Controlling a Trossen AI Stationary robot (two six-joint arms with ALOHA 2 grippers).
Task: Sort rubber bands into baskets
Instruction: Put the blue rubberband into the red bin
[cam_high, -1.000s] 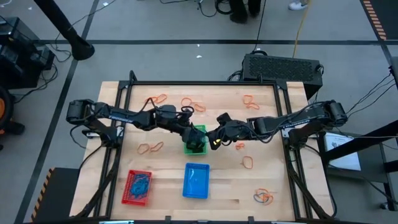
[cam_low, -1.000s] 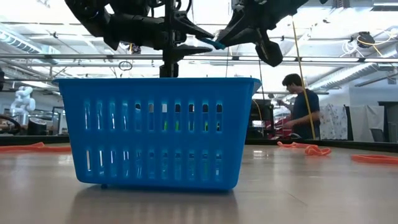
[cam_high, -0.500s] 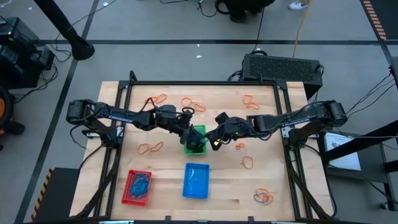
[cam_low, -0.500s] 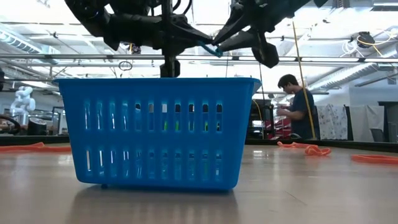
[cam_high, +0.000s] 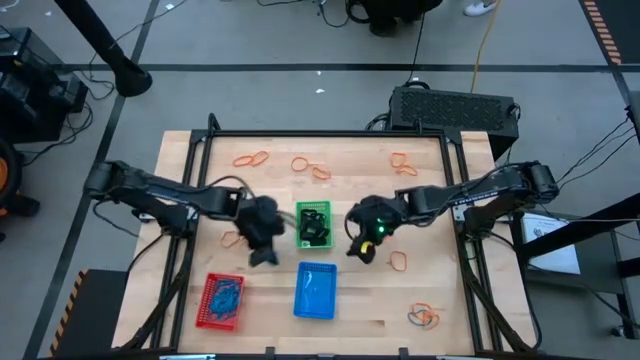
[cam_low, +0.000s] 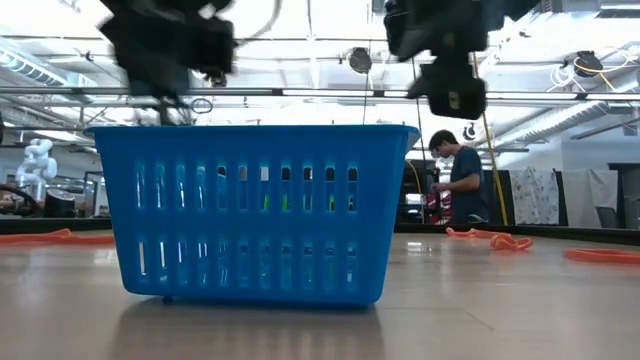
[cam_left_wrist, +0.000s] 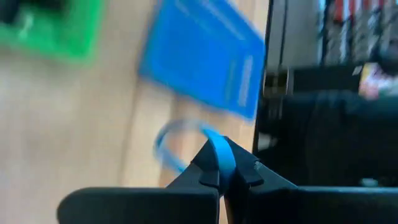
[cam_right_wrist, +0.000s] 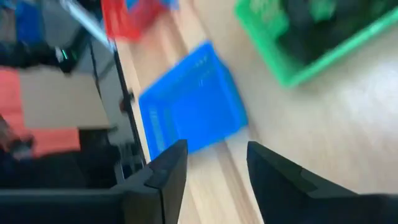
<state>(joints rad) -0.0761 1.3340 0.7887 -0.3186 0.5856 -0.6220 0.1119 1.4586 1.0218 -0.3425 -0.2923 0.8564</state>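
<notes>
Baskets first: I see the green basket (cam_high: 314, 225) at the middle of the table (cam_high: 430, 280) with dark bands inside it, the blue basket (cam_high: 316, 290) just in front of it toward the near edge, and the red basket (cam_high: 222, 301) off to the left of the blue one, holding a heap of blue bands. My left gripper (cam_high: 262, 252) hangs over bare wood between the green and red baskets, and through its wrist camera I can see the fingers (cam_left_wrist: 239, 169) pressed together on a blue rubber band (cam_left_wrist: 180, 146), whose loop hangs out ahead of the tips above the tabletop, with the blue basket and a corner of the green one beyond. My right gripper (cam_high: 362, 248) sits on the other side of the green basket, close to its right wall; its wrist camera shows the two fingers (cam_right_wrist: 169, 163) standing apart with nothing between them. Loose orange rubber bands (cam_high: 312, 166) lie scattered along the far part of the table, a few more near the right gripper, and a mixed cluster (cam_high: 425, 318) sits at the near right corner. In the low view, a person (cam_low: 455, 175) stands in the room beyond the table.
</notes>
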